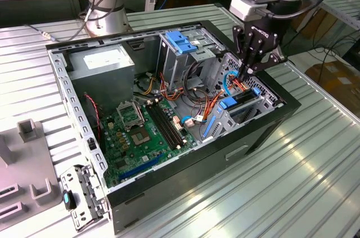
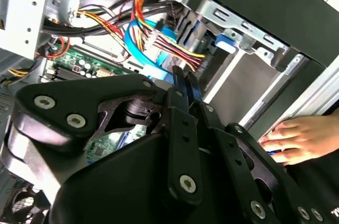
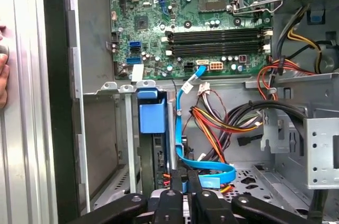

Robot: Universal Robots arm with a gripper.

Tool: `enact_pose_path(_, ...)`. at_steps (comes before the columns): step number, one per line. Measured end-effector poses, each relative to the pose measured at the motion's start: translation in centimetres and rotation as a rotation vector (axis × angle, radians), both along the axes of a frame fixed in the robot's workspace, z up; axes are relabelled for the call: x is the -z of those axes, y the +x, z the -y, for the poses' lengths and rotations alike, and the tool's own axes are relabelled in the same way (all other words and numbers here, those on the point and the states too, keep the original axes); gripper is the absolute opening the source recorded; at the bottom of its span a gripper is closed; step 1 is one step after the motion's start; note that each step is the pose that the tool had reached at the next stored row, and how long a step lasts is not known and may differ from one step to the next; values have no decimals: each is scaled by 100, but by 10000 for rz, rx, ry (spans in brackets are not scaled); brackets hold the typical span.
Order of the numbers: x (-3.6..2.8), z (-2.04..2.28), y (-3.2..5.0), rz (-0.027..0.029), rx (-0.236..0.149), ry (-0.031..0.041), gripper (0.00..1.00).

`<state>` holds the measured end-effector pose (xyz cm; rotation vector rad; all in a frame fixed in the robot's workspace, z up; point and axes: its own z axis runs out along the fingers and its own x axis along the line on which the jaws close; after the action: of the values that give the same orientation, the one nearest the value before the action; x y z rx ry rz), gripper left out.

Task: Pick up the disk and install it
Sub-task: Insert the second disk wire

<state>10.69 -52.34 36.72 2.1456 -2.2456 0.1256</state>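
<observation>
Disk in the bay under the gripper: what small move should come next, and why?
Probably a short, slow push straight down on the disk. It stands on edge in the bay with its blue rails near the cage rim, so it looks not fully seated, and the gripper is right above it. Mind the blue cable close by.

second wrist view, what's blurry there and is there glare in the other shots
In the second wrist view the claw body up close is soft and dark, and the hand is pale and slightly washed out. In the exterior view light streaks glare off the ribbed metal table. In the first wrist view the motherboard is evenly lit and crisp.
</observation>
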Motion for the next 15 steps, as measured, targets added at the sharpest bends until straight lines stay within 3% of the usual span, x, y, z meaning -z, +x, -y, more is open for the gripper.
enact_pose_path(4,26,103,-8,6,-24,76,16)
enact_pose_path(15,28,109,-8,6,-25,95,16)
